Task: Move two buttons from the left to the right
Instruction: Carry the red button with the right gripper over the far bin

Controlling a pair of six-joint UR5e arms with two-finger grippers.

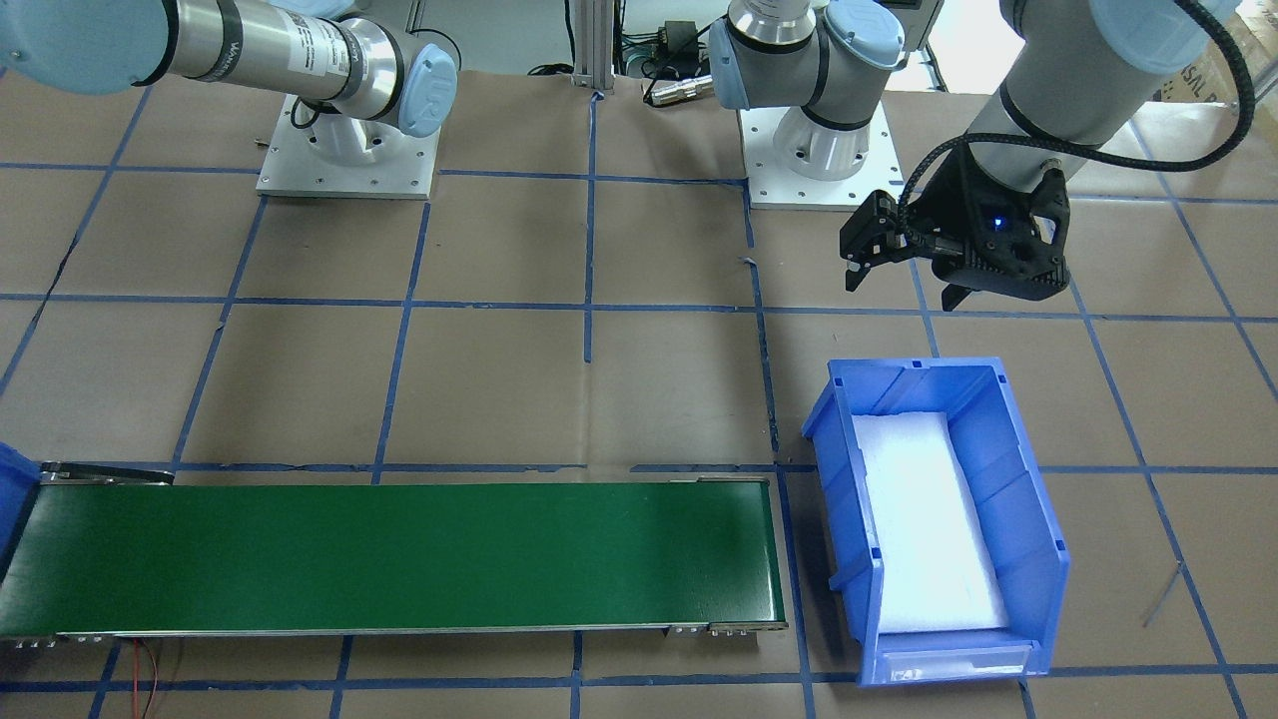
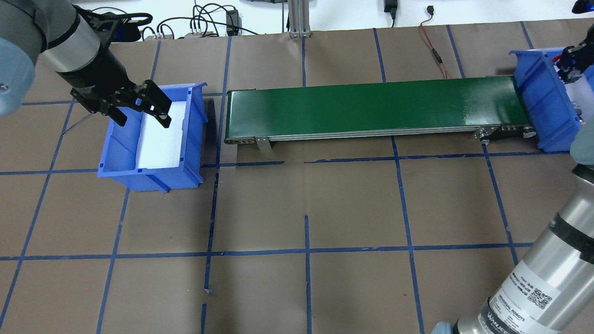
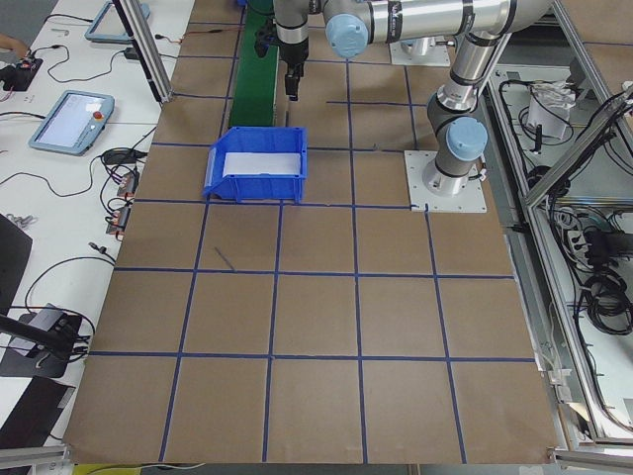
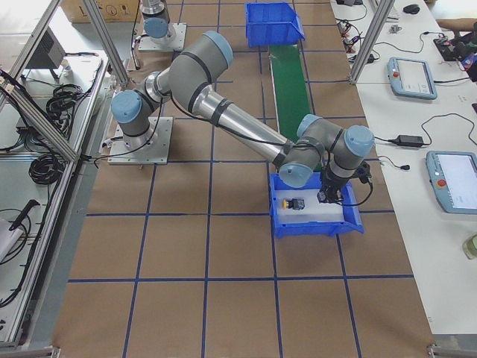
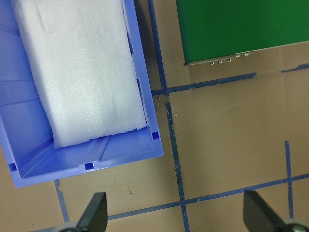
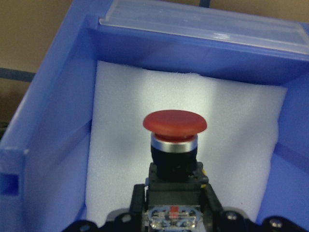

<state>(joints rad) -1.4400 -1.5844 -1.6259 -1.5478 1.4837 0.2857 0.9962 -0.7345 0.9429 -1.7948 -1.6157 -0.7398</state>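
The red button [image 6: 175,123] is held on its side over the white foam of the right blue bin [image 6: 53,121], its block between the fingers of my right gripper [image 6: 174,205], which is shut on it. The yellow button [image 4: 294,203] lies on the foam in the same bin [image 4: 313,227], beside the right gripper [image 4: 332,195]. My left gripper [image 2: 139,109] is open and empty, hovering beside the left blue bin [image 2: 192,139]. That bin holds only white foam [image 5: 82,72]. The left gripper also shows in the front-facing view [image 1: 899,275].
A green conveyor belt [image 2: 371,106] runs between the two bins, and it also shows in the front-facing view [image 1: 399,554]. The table is brown paper with blue tape lines [image 2: 306,250]. Cables lie along the far edge.
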